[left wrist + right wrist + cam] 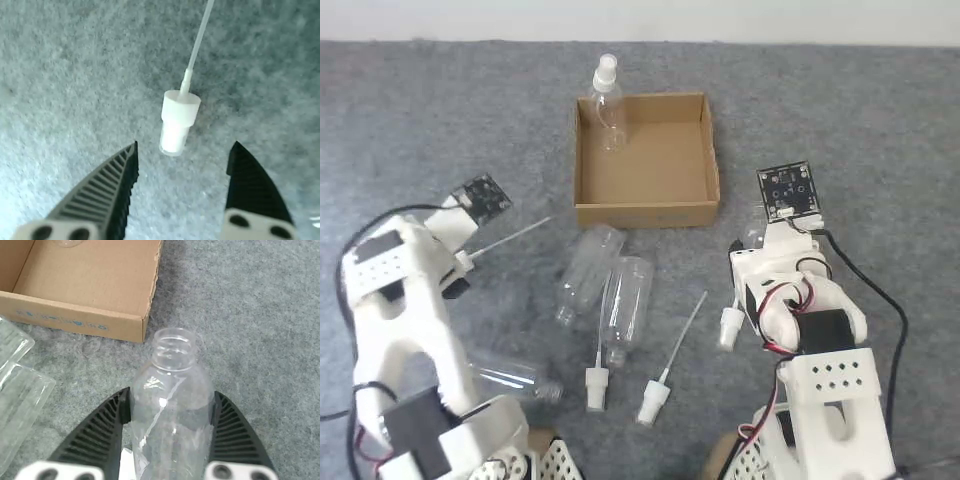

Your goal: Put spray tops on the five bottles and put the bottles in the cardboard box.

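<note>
In the high view the left arm (400, 290) covers part of the head of a spray top (177, 122), and its thin tube (515, 236) juts out over the grey carpeted counter (880, 120). The right arm (800, 310) hides nearly all of the bare bottle (170, 410) it carries. A further bottle (515, 378) lies partly tucked under the left arm.

The left pincer (184, 147) stands wide apart, its jaws either side of the spray top's head without touching it. The top lies just beyond the tips, with its tube running straight away from the pincer.

The right pincer (171, 395) is clamped on the bare bottle, one jaw pressed to each side of the clear body. The bottle's long axis runs away from the pincer, with its uncapped neck toward the near right corner of the cardboard box (645, 212).

A capped bottle (607, 105) stands in the box's far left corner. Two bare bottles (588, 270) (626, 300) lie side by side in front of the box, necks toward the arms. Three loose spray tops (597, 385) (654, 402) (731, 326) lie nearer the arms, the last just beside the right arm
</note>
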